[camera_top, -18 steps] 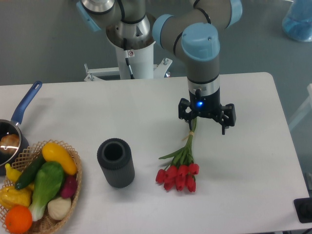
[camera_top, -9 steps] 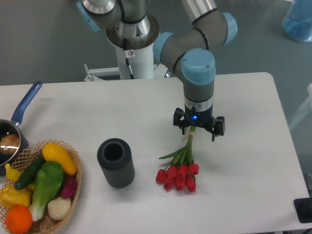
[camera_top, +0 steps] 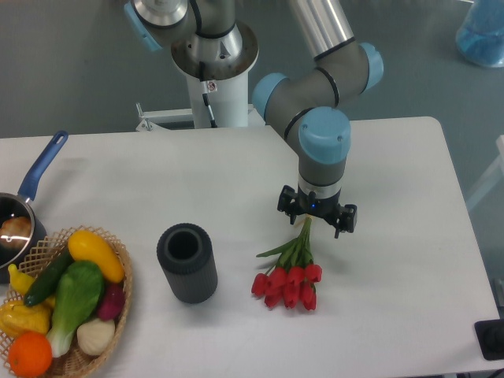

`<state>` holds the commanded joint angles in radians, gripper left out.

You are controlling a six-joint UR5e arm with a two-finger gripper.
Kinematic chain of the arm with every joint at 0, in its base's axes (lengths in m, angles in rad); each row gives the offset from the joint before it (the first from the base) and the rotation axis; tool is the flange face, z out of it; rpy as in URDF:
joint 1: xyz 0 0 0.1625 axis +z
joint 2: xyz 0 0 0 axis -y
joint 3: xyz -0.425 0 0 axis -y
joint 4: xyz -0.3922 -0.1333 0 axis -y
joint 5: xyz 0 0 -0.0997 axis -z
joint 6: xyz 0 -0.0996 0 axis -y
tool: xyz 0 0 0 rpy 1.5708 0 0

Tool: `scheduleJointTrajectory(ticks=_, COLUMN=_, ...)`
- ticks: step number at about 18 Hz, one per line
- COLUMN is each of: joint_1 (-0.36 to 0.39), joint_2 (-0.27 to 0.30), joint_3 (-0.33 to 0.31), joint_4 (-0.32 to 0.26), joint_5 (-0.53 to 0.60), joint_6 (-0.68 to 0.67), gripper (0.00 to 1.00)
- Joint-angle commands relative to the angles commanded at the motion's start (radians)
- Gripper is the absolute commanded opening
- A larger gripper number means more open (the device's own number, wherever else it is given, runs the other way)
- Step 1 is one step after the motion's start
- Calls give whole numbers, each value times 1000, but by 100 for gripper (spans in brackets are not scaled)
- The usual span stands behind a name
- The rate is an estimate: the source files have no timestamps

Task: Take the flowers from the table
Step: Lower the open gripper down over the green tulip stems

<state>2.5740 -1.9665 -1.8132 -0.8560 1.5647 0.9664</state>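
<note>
The flowers (camera_top: 288,281), a small bunch of red tulip heads on thin green stems, lie on the white table (camera_top: 394,260) right of centre, heads toward the front edge and stems pointing back. My gripper (camera_top: 315,223) hangs straight down over the upper end of the stems. Its fingers stand apart on either side of the stems, so it is open. The stem tips are hidden under the gripper body, and I cannot tell whether the fingers touch the table.
A dark grey upright cylinder cup (camera_top: 187,262) stands left of the flowers. At the front left corner sits a wicker basket (camera_top: 110,315) of colourful vegetables, with a blue-handled pan (camera_top: 31,189) behind it. The arm's base (camera_top: 211,71) is at the table's back edge.
The gripper has come down and shifted slightly left and toward the front, now sitting over the stems. The flowers have not moved.
</note>
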Motion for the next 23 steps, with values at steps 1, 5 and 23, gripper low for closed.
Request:
scheduleJointTrajectory(ticks=1, joint_1=0, joint_2=-3, joint_3=0, joint_4=0, joint_5=-12, joint_6=0, gripper=100)
scheduleJointTrajectory(ticks=5, joint_1=-2, joint_2=-15, joint_3=-2, joint_4=0, joint_5=-29, joint_6=-3, gripper=100)
scheduleJointTrajectory(ticks=23, joint_1=-2, joint_2=-55, joint_3=-3, joint_4=0, joint_5=-46, joint_6=-15, gripper=84)
